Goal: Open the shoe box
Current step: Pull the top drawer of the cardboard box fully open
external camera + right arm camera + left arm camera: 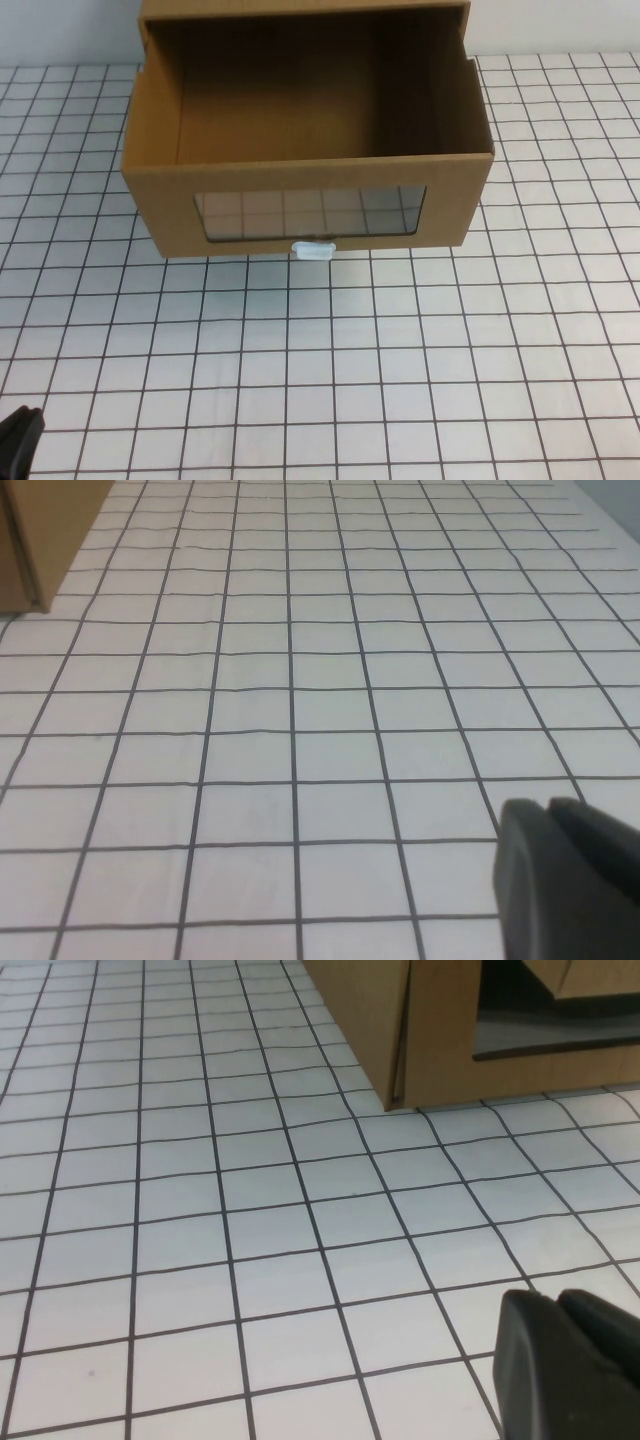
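Clearly, the white tabletop ruled in a black grid (400,350) carries the brown cardboard shoe box (300,190) at its far middle, top open. Its clear front window (310,212) and small white plastic tab (313,249) face the robot. The left gripper (15,430) sits at the near left edge, the right gripper (548,815) low over the grid, well apart from the box. Both are pinched closed and empty. Any further reach risks shoving the light box away.

A lab-like test bench: white grid-lined tabletop (400,350) against a plain wall (60,30).
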Action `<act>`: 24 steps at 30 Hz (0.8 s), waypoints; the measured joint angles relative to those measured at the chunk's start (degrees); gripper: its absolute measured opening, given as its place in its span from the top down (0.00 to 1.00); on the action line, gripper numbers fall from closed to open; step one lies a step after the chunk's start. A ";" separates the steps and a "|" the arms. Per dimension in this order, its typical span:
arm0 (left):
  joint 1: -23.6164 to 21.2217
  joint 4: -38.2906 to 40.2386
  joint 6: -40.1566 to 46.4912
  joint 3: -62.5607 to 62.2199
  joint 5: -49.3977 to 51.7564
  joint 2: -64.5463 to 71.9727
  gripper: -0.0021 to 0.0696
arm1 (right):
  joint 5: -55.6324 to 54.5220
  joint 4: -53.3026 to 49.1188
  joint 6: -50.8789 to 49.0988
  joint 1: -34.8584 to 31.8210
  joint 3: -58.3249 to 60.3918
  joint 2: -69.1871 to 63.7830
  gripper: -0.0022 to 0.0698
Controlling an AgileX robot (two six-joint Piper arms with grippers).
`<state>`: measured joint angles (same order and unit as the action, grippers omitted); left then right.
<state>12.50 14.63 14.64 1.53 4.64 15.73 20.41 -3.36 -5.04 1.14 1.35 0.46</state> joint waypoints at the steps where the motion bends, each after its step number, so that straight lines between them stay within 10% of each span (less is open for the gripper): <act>1: 0.00 0.00 0.00 0.00 0.00 0.00 0.97 | 0.00 0.00 0.00 0.00 0.00 0.00 0.99; 24: -4.25 -5.63 -2.18 0.00 3.50 -13.13 0.97 | 0.09 0.00 0.00 0.00 0.00 0.00 0.99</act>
<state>8.25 9.00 12.46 1.53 8.14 2.60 20.51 -3.36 -5.04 1.14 1.35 0.46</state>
